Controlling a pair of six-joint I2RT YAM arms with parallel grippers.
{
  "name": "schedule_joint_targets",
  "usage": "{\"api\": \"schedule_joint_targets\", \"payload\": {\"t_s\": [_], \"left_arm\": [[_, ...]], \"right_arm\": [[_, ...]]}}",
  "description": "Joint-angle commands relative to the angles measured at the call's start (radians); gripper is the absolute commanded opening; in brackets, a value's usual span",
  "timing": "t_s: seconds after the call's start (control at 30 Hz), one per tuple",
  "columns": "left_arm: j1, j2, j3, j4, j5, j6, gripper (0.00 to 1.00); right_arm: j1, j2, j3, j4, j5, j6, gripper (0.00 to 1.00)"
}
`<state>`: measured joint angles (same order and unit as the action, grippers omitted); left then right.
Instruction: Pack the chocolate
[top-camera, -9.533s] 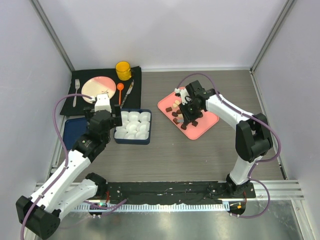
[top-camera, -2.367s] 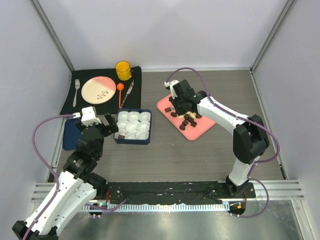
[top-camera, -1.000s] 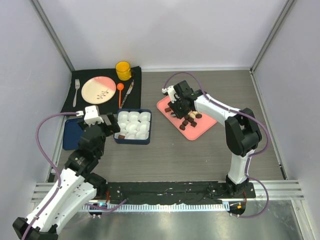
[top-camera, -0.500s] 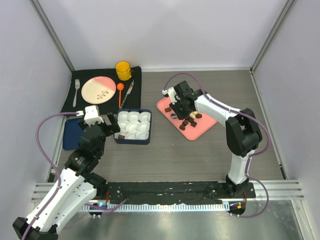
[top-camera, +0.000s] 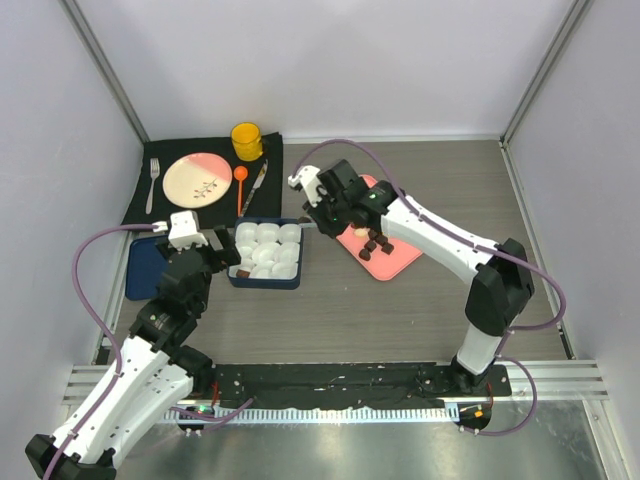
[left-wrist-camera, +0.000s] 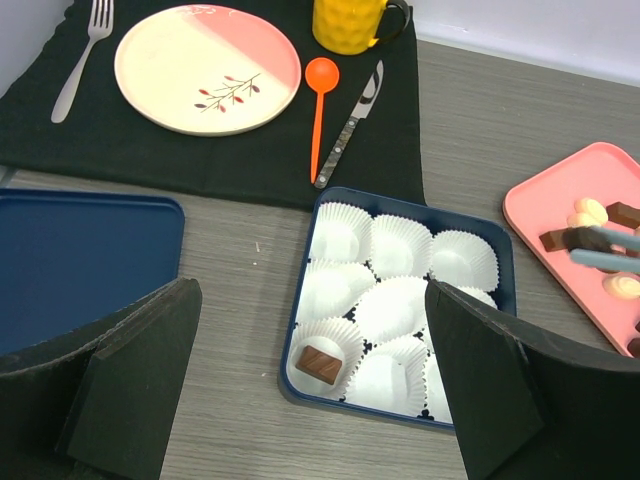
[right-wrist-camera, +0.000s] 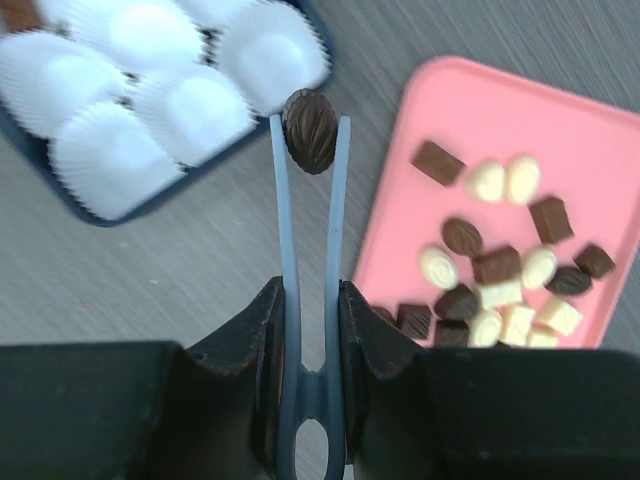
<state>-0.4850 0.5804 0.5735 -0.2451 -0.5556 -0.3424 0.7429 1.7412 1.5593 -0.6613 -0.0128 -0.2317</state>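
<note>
**Holding a dark oval chocolate piece (right-wrist-camera: 311, 131) in blue plastic tweezers (right-wrist-camera: 282, 230)**

Nearest, the left gripper (left-wrist-camera: 312, 330) hangs spread wide and empty before a navy square box (left-wrist-camera: 412, 204) of white paper cups (left-wrist-camera: 400, 245). A brown chocolate square (left-wrist-camera: 320, 362) sits in its near-left cup. The right gripper (right-wrist-camera: 310, 310) squeezes the tweezers, their tips between the box and a pink tray (right-wrist-camera: 560, 150) of other chocolates (right-wrist-camera: 500, 265).

- I see the top view evenly bright, lit softly from above; the arms cast only faint shadows on the surface (top-camera: 400, 310).
- The metal rail (top-camera: 330, 440) at the near edge throws pale glare.
- My left wrist view is crisp: the twig pattern on the plate (left-wrist-camera: 207, 67) reads cleanly.
- In my right wrist view the paper cups (right-wrist-camera: 130, 90) smear with blur, while the chocolate piece (right-wrist-camera: 310, 130) in the tongs (right-wrist-camera: 287, 250) looks sharper.
</note>
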Motion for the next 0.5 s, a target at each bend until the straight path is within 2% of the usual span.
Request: {"api": "schedule_joint_targets", "payload": {"t_s": [0.0, 0.23, 0.47], "left_arm": [[0.0, 0.001, 0.04, 0.023, 0.005, -0.017, 1.0], [0.0, -0.005, 0.042, 0.021, -0.001, -0.015, 1.0], [0.0, -0.01, 0.04, 0.021, -0.006, -0.017, 1.0]], "right_arm": [[0.084, -0.009, 0.062, 0.058, -0.058, 0.057, 0.16], [0.185, 0.09, 0.1, 0.1, -0.124, 0.094, 0.16], [0.213, 0.164, 0.104, 0.114, -0.154, 0.104, 0.16]]}}
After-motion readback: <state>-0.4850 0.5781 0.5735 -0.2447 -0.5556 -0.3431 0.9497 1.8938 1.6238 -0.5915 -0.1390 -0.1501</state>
